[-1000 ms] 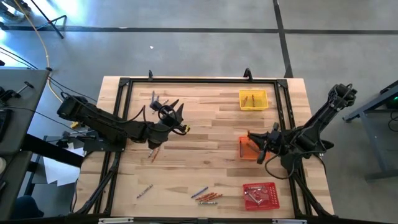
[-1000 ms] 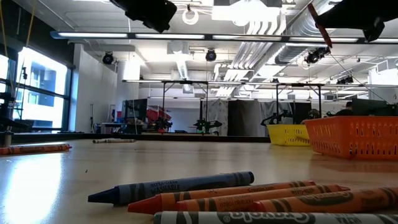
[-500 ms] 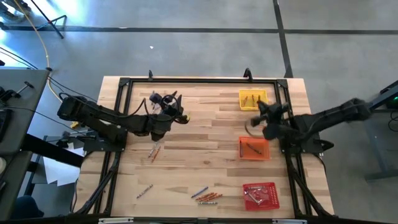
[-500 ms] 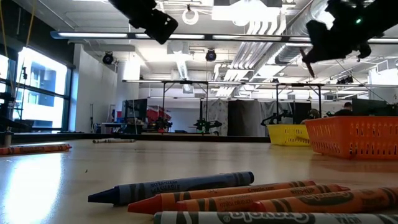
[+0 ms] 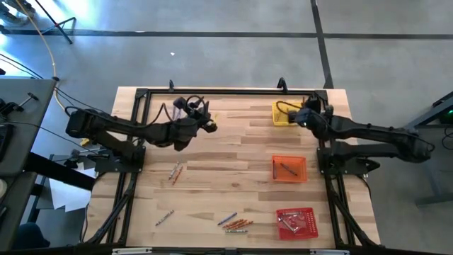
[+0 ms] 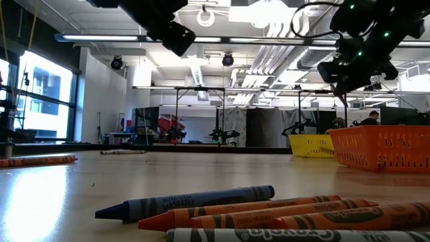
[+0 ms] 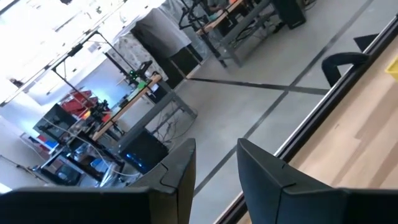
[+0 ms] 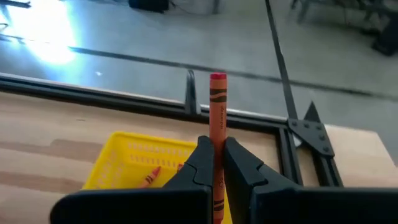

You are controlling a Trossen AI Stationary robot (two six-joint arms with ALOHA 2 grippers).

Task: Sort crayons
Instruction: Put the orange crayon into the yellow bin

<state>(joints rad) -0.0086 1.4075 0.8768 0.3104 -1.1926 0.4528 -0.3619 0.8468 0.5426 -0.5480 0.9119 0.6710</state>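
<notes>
An orange crayon (image 8: 217,118) sits pinched in the right gripper (image 8: 217,163) over the yellow tray (image 5: 288,121) at two o'clock. Loose crayons (image 5: 235,223) wait at six and eight o'clock. The left gripper (image 7: 214,165) hovers at eleven o'clock, jaws apart, empty.

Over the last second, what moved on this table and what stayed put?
The right gripper, shut on an orange crayon, swung from beside the orange tray toward the far edge, and is now over the yellow tray. The left gripper, open and empty, shifted a little toward the far edge. The trays and the loose crayons near the front edge stayed where they were.
</notes>
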